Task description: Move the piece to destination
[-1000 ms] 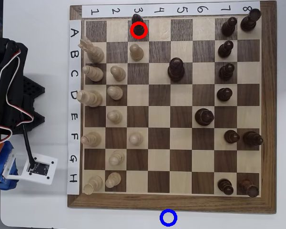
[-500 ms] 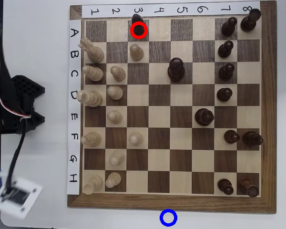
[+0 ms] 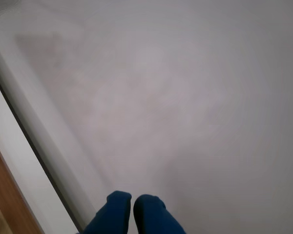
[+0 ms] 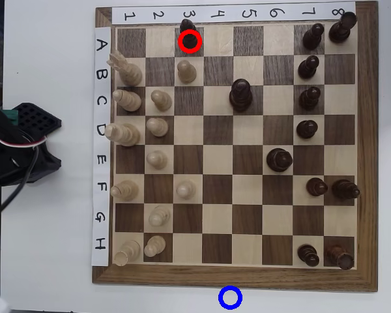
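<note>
1. Since half a second ago, we see that the white camera module and its blue mount have swung out of the overhead view at the lower left; only a sliver remains at that corner, while the chess pieces stand as they did.
2. Our end effector point(image 3: 132, 207) shows in the wrist view as two blue fingertips point(image 3: 115, 212) at the bottom edge, drawn narrow with only a thin gap between them and nothing held.
3. Beyond them lies a blurred, plain pale surface point(image 3: 185, 97), with the counter's edge and a strip of brown wood at the left of that view.
4. From overhead, the arm's black base point(image 4: 26, 140) with its wires sits at the left, apart from the chessboard point(image 4: 368, 150).
5. We find the piece point(image 4: 190, 40) on square A3, inside a red ring point(image 4: 182, 36), at the board's top edge.
6. Our destination point(image 4: 222, 298), a blue ring, lies on bare white counter just below the board's bottom edge, well apart from the piece.
</note>
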Robot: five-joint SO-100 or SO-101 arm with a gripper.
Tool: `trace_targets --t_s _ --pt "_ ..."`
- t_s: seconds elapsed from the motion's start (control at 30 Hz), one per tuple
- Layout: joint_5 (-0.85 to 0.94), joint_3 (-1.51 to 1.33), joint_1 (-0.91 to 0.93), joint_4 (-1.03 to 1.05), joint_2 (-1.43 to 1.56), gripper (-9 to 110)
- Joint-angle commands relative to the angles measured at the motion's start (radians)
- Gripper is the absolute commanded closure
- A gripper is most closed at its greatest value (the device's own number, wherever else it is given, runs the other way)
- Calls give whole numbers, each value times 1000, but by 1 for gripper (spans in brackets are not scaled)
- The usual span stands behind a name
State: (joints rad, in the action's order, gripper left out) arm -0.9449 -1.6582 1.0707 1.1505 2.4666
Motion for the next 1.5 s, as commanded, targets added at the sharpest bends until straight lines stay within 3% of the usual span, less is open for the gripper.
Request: trace_targets --t_s 0.0,0.53,0.87,1.17,1.47 --pt "-353 399 -262 -97 -86 101" --pt "-669 443 -755 287 -77 101" --pt "-1103 402 -1108 572 -109 97" --pt "-1264 198 -1331 571 -101 97" --pt "-1146 -38 -1440 370 -97 101"
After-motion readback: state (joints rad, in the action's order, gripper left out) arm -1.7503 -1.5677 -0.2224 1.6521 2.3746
